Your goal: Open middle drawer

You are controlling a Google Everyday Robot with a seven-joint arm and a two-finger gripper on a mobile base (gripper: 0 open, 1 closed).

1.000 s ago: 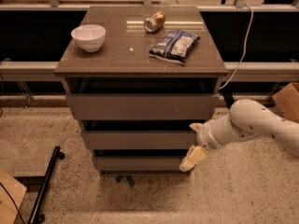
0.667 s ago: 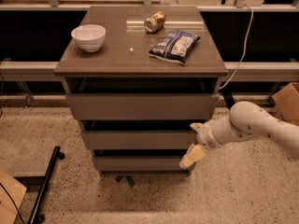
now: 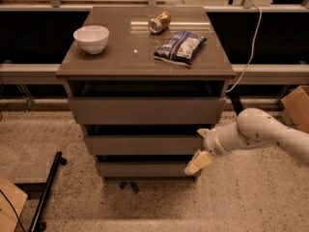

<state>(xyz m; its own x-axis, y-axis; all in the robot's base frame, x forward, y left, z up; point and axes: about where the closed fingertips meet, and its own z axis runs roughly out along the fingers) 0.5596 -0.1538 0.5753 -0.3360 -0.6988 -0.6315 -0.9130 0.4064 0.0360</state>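
Note:
A grey-brown cabinet has three handleless drawer fronts stacked one above another. The middle drawer is the plain front of in-between height, with a dark gap above it, and it looks pushed in. My gripper is at the right end of this front, on a white arm coming in from the right. One pale fingertip is at the front's top edge. The other finger is below its bottom edge. The jaws stand apart, spanning the front's height. The drawer's inside is hidden.
The tall top drawer front is above and the narrow bottom one below. On the cabinet top are a white bowl, a blue chip bag and a tipped can. A black stand leg lies on the floor at left, and a cardboard box is at right.

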